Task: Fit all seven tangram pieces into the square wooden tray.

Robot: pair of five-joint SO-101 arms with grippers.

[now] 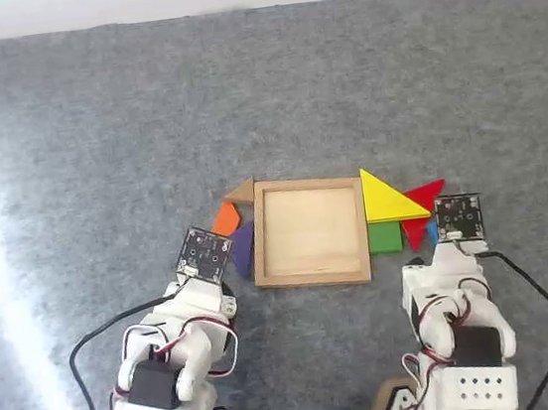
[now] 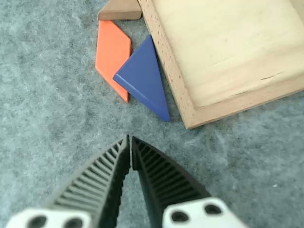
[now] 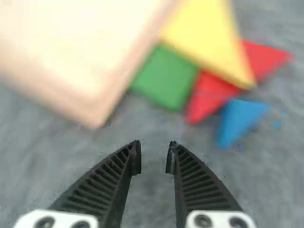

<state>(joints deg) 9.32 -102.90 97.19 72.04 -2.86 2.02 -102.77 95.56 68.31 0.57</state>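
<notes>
Grey felt table (image 1: 96, 137) bearing the square wooden tray (image 1: 309, 231), with all seven pieces lying on the felt beside it.

Right of the tray: yellow large triangle (image 1: 386, 201) against the rim; red triangle (image 1: 424, 191), apparently partly under the yellow, though the wrist view is blurred; green square (image 1: 384, 237); light-blue small triangle (image 3: 237, 118).

Left of the tray: dark-blue triangle (image 2: 142, 76) touching the rim, orange parallelogram (image 2: 111, 52), wood-coloured triangle (image 2: 121, 9).

Left gripper (image 2: 129, 138): clenched on nothing, above felt near the dark-blue triangle. Right gripper (image 3: 154, 145): released, fingers parted, near the green square.
</notes>
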